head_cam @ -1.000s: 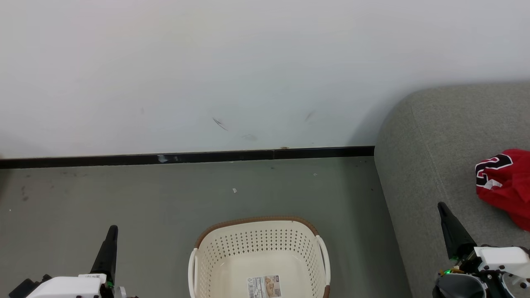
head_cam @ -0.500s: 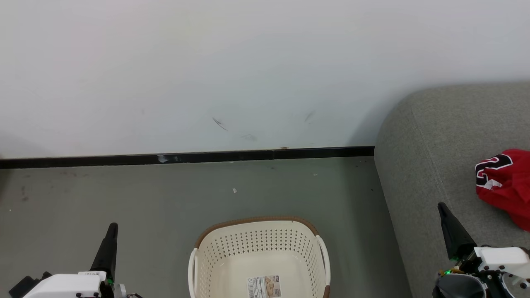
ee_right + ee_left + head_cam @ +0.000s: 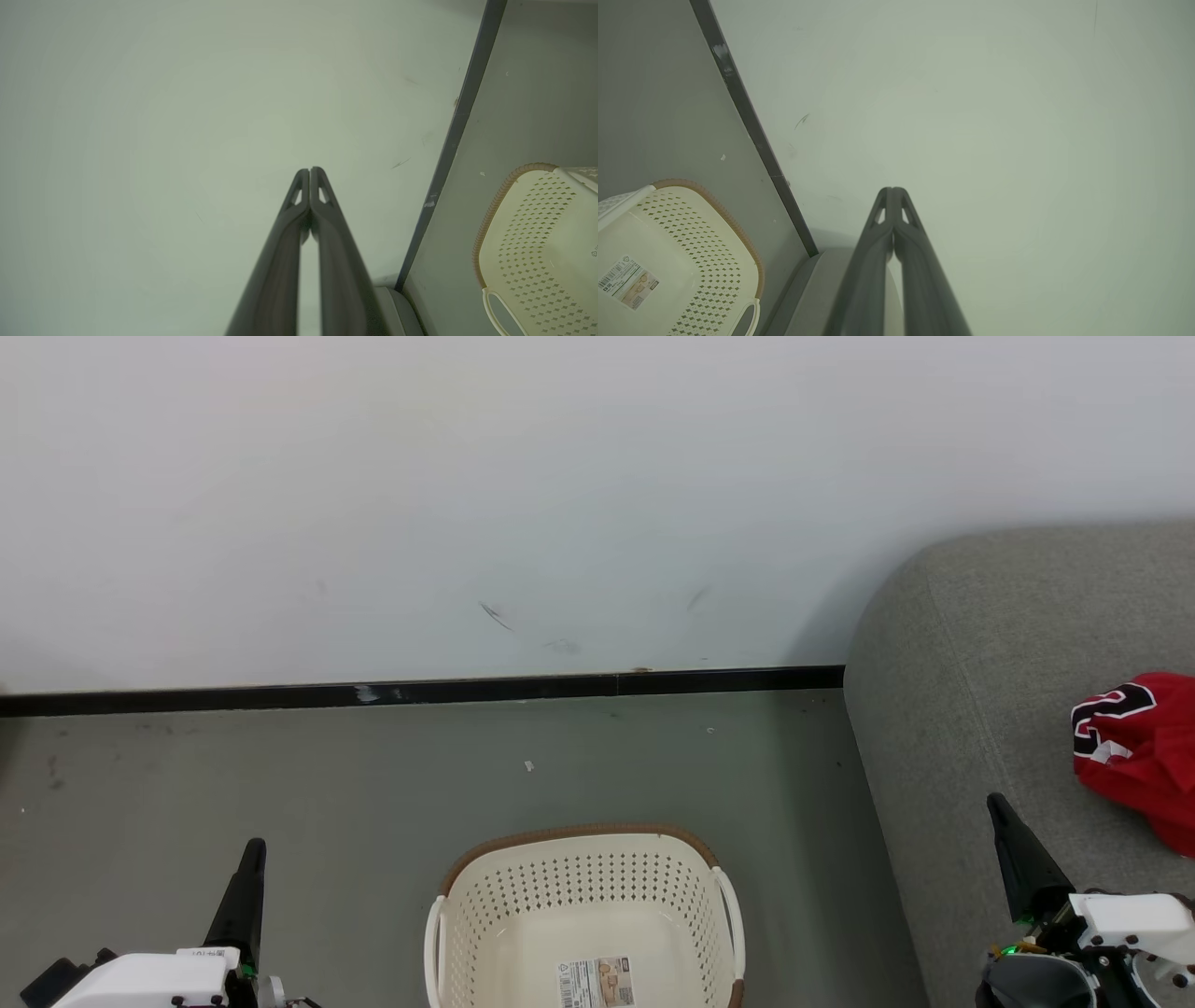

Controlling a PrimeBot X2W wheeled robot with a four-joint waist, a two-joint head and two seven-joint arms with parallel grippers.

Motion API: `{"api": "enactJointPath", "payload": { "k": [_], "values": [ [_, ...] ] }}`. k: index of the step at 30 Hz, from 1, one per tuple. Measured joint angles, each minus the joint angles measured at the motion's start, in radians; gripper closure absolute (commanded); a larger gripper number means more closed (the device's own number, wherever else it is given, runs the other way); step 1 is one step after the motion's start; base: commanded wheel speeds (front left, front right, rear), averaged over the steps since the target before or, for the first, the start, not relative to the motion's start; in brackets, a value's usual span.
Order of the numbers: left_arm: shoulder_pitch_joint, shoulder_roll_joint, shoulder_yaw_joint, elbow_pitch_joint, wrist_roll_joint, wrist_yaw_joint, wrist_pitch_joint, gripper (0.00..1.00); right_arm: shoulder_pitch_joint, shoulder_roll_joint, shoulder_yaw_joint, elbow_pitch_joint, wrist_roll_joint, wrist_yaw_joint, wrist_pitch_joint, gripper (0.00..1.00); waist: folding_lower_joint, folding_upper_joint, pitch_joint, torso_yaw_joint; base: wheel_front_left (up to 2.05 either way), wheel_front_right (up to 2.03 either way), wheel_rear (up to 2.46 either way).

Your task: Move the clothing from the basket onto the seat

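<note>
Claws, two, both pressing their fingers fully together and gripping nothing: left claw (image 3: 252, 859) hanging over the floor (image 3: 373, 784) left of the basket (image 3: 579, 832), right claw (image 3: 1001, 812) hanging over the near part of the seat (image 3: 980, 644). Basket, one, cream, standing on the floor, carrying two white handles (image 3: 432, 943) and showing one paper label (image 3: 597, 982) on its bottom. Seat, one, grey, sitting right of the basket. Clothing (image 3: 1134, 747), one red piece in sight, lying bunched on the seat, showing black-and-white numerals, running off past the right edge.
</note>
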Motion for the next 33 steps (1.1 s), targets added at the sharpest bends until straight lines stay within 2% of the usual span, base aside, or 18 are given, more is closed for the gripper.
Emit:
{"api": "enactJointPath", "payload": {
  "k": [33],
  "values": [
    [-0.001, 0.0, 0.002, 0.007, 0.0, -0.009, 0.0, 1.0, 0.0, -0.002, 0.001, 0.002, 0.005, 0.0, 0.0, 1.0, -0.0001, 0.0, 0.0, 0.0, 0.0, 0.0, 0.0]
  ]
}}
